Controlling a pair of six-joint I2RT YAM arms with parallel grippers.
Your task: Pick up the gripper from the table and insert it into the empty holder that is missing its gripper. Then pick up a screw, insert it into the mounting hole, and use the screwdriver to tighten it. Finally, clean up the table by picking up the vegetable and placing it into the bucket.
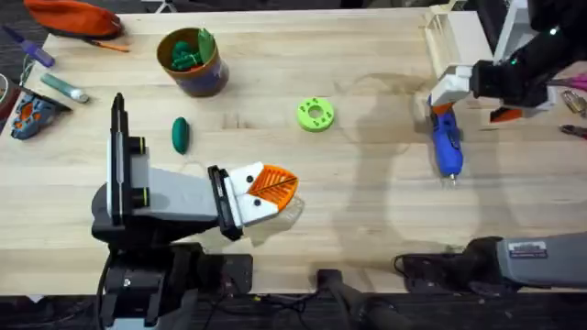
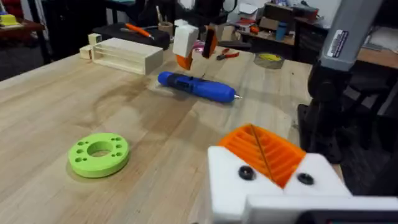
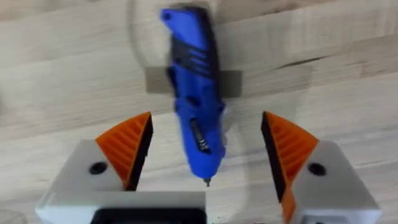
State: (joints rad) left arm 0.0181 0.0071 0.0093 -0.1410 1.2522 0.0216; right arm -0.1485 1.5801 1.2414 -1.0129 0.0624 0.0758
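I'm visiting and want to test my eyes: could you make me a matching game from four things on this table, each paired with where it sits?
Things:
1. screwdriver
2. vegetable
3. bucket
4. lime-green disc

Places:
A. mid-table
B. far left, holding green items
C. under the right gripper's open jaws
D. bare wood near the bucket

Pairs: 1-C, 2-D, 3-B, 4-A

Robotics lab or workshop: light wooden worktable (image 2: 56, 93), cluttered benches (image 2: 273, 25) behind (hand tools, tape, cables).
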